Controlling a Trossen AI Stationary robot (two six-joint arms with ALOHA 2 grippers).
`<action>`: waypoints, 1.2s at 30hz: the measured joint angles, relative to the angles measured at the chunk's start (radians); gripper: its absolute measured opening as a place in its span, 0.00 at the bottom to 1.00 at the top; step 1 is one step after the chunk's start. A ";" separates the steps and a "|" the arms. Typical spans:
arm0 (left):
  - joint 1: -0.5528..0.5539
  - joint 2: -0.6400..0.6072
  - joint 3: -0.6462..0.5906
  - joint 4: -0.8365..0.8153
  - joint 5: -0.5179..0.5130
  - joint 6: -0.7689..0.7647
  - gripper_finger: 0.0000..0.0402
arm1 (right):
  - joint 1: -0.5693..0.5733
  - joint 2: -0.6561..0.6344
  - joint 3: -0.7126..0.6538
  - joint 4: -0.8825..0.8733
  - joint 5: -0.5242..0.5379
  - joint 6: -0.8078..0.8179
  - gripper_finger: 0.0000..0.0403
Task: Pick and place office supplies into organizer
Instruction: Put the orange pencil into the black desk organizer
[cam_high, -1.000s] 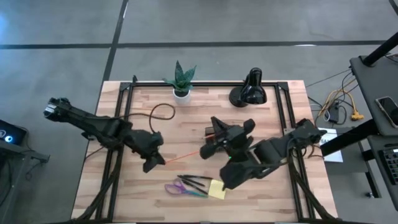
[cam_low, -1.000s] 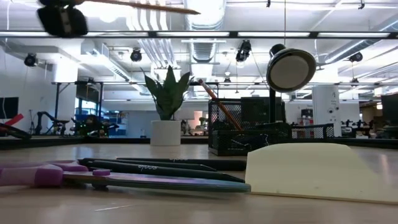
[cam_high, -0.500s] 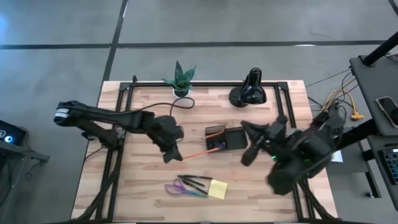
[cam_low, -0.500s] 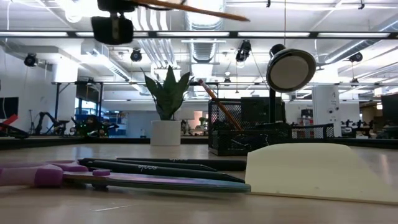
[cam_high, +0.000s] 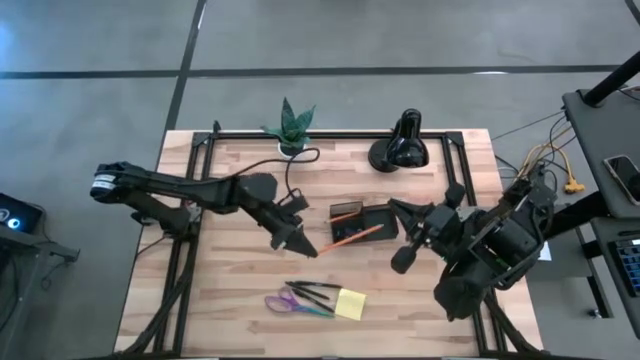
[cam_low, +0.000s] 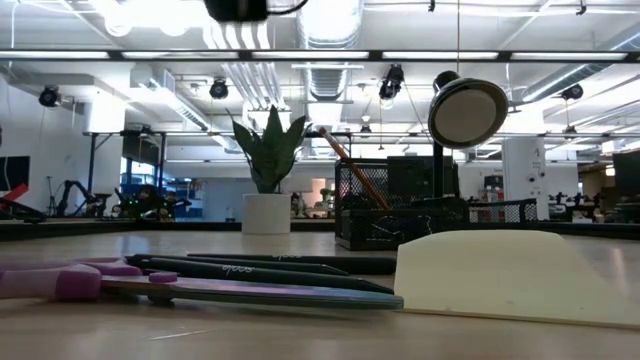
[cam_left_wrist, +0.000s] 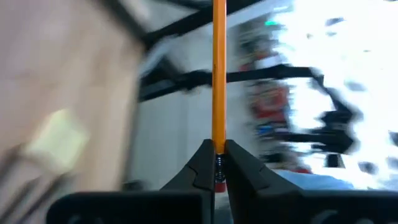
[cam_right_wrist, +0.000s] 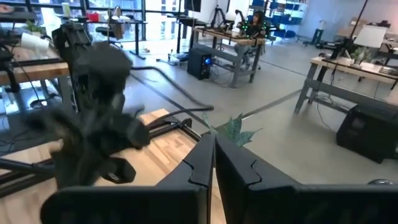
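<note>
My left gripper (cam_high: 303, 246) is shut on a thin orange pencil (cam_high: 345, 238) left of the organizer (cam_high: 372, 222), a dark box on the mid table. The pencil's free end (cam_high: 380, 229) reaches over the box. Another orange pencil (cam_low: 350, 170) leans inside the box. My right gripper (cam_high: 394, 205) is shut on nothing, just right of the organizer. Near the front edge lie purple-handled scissors (cam_high: 292, 303), black pens (cam_high: 315, 290) and a yellow sticky pad (cam_high: 350, 303). My left gripper pinches the pencil's near end (cam_left_wrist: 219, 147) between its two fingertips (cam_left_wrist: 205, 163). The fingers come nearly level from the table's left, and the pencil sticks out ahead in line with them. The pencil is lifted clear, its far end above the organizer.
A potted plant (cam_high: 290, 128) and a black desk lamp (cam_high: 402, 148) stand along the far edge. A black cable (cam_high: 300, 160) loops behind the left arm. Black frame rails (cam_high: 200, 150) run along the table's left and right sides.
My left gripper has carried the pencil toward the table's right and a little up, turning so that its free end now reaches over the organizer. My right gripper has drawn back from above the organizer toward the right edge, then stayed still.
</note>
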 joint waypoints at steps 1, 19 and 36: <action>0.000 -0.001 -0.001 0.052 0.014 -0.029 0.00 | 0.000 0.000 0.000 0.000 0.000 0.000 0.02; 0.071 -0.331 -0.255 0.083 -0.034 -0.280 0.01 | 0.000 -0.001 0.000 0.000 0.000 0.000 0.02; 0.297 -0.342 -0.474 0.224 0.296 -0.744 0.02 | 0.000 -0.001 0.000 0.000 0.000 0.000 0.02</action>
